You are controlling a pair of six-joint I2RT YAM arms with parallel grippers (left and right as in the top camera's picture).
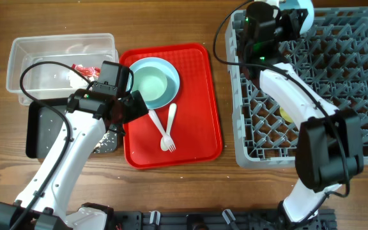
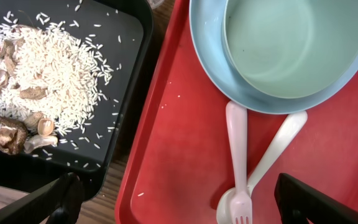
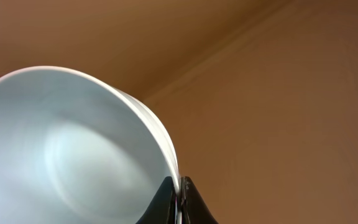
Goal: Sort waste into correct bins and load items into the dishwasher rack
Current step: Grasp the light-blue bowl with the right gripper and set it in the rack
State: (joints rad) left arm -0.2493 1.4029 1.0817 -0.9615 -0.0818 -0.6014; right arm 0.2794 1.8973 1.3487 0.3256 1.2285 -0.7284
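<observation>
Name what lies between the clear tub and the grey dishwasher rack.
The flat red tray, carrying the pale-blue plate, a bowl, a white fork and spoon; the overhead view shows it.

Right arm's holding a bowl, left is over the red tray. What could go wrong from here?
1. The right fingers pinch the bowl only by its thin rim; it might pivot or slip out before reaching the rack.
2. The fork and spoon overlap at their heads beside the plate; the open left fingers may well drag both.
</observation>
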